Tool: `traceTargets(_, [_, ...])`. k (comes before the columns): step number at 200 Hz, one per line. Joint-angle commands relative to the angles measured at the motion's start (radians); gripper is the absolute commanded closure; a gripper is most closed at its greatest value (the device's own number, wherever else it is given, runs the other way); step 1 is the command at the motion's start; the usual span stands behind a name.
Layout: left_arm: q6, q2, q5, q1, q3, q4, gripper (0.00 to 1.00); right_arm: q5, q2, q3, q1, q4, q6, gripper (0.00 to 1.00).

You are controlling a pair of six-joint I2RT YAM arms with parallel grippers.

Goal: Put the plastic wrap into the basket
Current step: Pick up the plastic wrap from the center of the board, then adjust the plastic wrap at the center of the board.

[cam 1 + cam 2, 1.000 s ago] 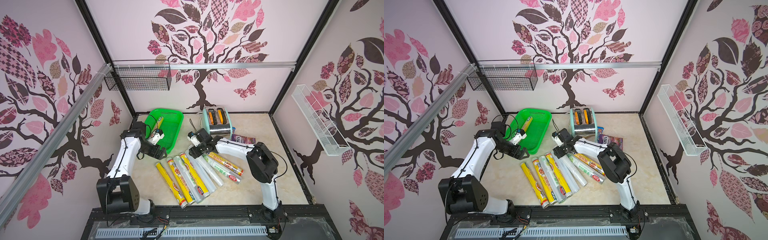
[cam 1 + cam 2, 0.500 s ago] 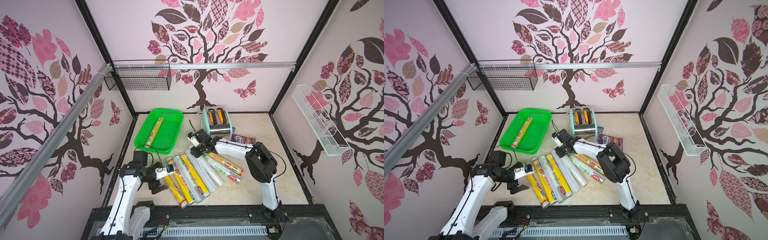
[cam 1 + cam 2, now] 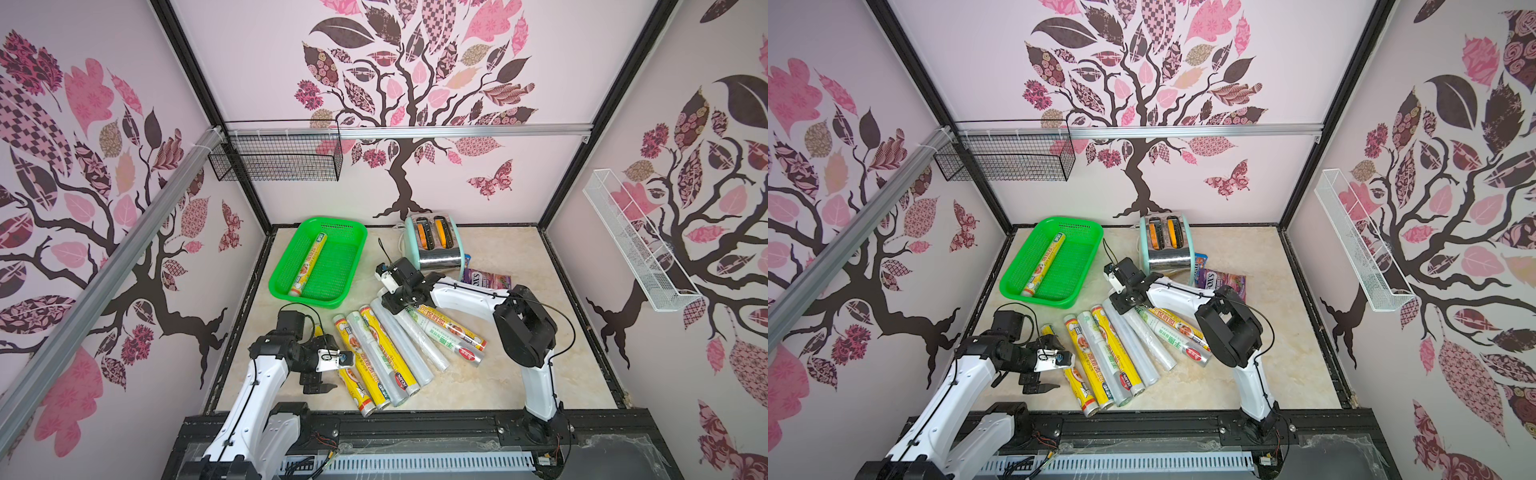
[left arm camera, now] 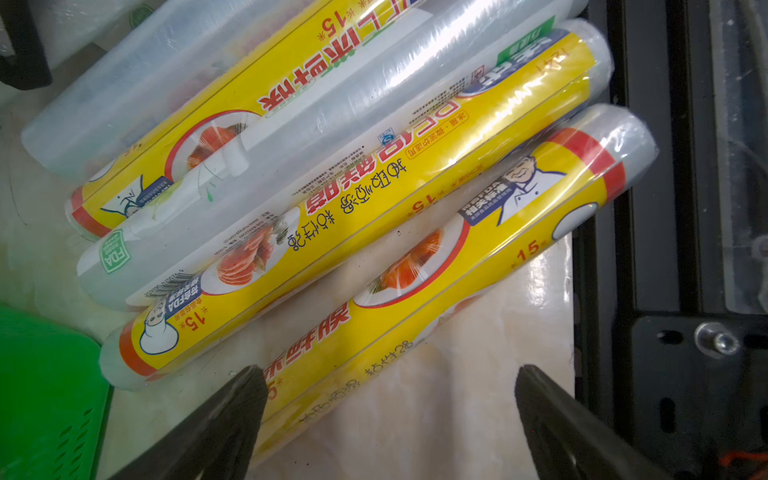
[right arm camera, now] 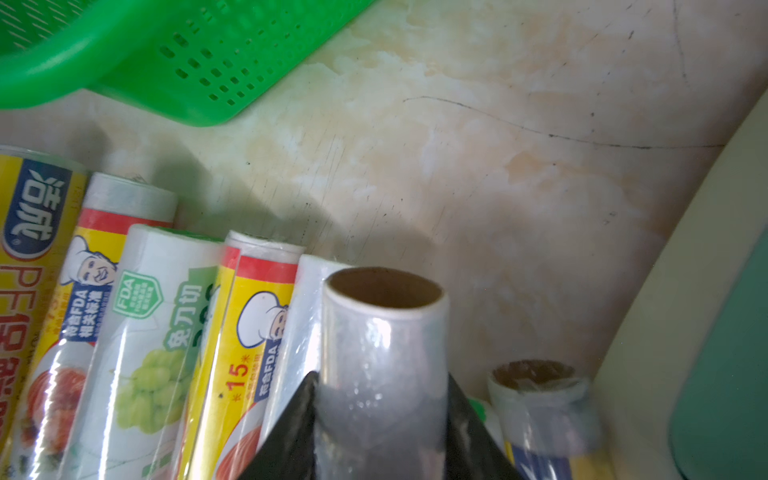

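At the far left, the basket (image 3: pixel 305 300) holds one yellow roll (image 3: pixel 309 264), and nearer, the left gripper (image 3: pixel 316 382) hangs empty with jaws spread wide by the leftmost roll (image 4: pixel 436 291) of the plastic wrap (image 3: pixel 386 353), which lies side by side mid-table. To the right, at the pile's far end near the toaster (image 3: pixel 436 249), the right gripper (image 5: pixel 381 382) is closing on a clear roll (image 5: pixel 384 332), one finger at each side.

Green basket (image 3: pixel 337 266) — yellow and clear plastic wrap (image 3: pixel 386 353).
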Motion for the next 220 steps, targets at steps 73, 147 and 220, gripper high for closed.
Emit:
traceTargets(73, [-0.094, 0.042, 0.01, -0.133, -0.044, 0.154, 0.02, -0.107, -0.174, 0.043, -0.021, -0.099, 0.035, 0.64])
traceTargets(147, [-0.177, 0.103, -0.041, -0.285, -0.07, 0.301, 0.02, -0.122, -0.309, -0.038, -0.135, -0.071, 0.107, 0.66])
traceTargets(220, [-0.224, 0.208, -0.064, -0.354, -0.112, 0.582, 0.02, -0.118, -0.359, -0.056, -0.189, -0.103, 0.053, 0.66])
